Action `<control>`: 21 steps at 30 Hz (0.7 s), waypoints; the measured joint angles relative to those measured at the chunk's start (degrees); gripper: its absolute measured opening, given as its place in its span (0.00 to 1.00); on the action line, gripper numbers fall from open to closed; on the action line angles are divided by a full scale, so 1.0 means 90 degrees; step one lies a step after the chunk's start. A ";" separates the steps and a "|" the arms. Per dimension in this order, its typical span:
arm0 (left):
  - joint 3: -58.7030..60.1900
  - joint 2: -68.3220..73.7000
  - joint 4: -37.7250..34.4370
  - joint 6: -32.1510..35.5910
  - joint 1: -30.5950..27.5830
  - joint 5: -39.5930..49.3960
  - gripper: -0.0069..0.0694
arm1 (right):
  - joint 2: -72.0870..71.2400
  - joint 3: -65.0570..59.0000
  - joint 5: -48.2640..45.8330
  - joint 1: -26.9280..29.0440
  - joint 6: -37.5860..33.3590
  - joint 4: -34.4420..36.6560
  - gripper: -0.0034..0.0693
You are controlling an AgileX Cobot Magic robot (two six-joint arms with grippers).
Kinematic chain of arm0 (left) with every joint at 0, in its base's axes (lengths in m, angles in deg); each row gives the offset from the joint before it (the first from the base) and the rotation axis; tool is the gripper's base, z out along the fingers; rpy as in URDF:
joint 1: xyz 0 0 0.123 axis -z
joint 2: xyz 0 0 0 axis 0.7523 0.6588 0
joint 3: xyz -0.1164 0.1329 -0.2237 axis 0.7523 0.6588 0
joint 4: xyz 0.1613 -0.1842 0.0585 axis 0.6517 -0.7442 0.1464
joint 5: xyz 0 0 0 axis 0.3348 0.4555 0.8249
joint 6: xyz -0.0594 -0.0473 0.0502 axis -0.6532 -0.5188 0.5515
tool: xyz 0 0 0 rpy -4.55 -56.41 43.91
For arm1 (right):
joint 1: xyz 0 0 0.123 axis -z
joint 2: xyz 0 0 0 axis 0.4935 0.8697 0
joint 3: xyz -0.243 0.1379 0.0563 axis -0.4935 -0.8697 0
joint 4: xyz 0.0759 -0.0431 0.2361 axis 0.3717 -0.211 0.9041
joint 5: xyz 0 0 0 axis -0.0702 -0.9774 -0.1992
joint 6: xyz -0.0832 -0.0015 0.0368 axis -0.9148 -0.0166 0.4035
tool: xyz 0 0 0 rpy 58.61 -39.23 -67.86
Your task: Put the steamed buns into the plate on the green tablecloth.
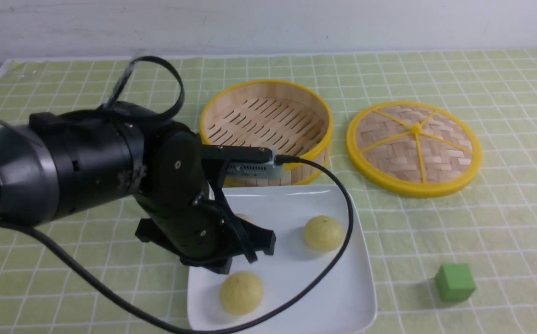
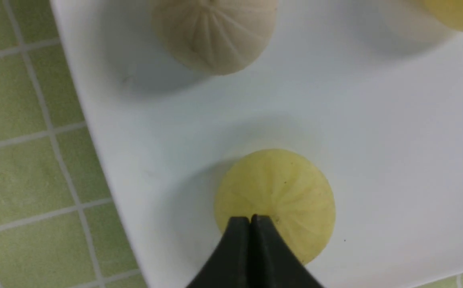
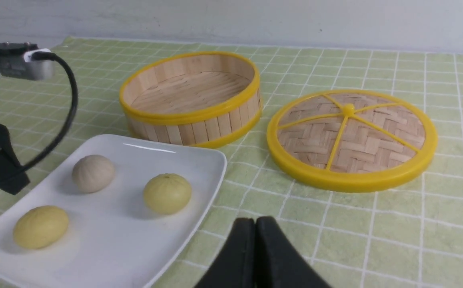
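Frontally, greyish bun [image 3: 93, 173] mostly behind left arm [image 1: 87, 171]; both jaws together, empty.

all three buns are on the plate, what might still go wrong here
1. The shut left gripper is right at the near yellow bun; a careless pull-out might nudge it off the plate.
2. The arm's cable hangs clear of the far yellow bun and should not drag it.

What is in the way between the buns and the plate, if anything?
Nothing that shows. All three buns already sit on the plate, two yellow and one beige. The steamer is empty. The left gripper is over one yellow bun, jaws shut, holding nothing.
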 joint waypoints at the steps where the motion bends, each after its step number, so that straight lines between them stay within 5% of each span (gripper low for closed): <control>1: 0.0000 0.0000 0.0041 0.0000 0.0000 0.0000 0.09 | -0.0113 -0.0186 0.0008 0.0180 0.0000 -0.0002 0.06; 9: -0.0070 -0.0726 0.0753 -0.0156 0.0008 0.0296 0.09 | -0.0878 -0.1711 -0.0045 0.1895 0.0000 -0.0205 0.08; 15: -0.0031 -0.1920 0.1242 -0.0196 0.0008 0.0719 0.09 | -0.0886 -0.1794 0.0117 0.2196 0.0000 -0.0346 0.08; 21: 0.1947 -0.4233 0.1162 -0.0213 0.0008 0.0058 0.09 | -0.0886 -0.1793 0.0122 0.2221 0.0000 -0.0360 0.09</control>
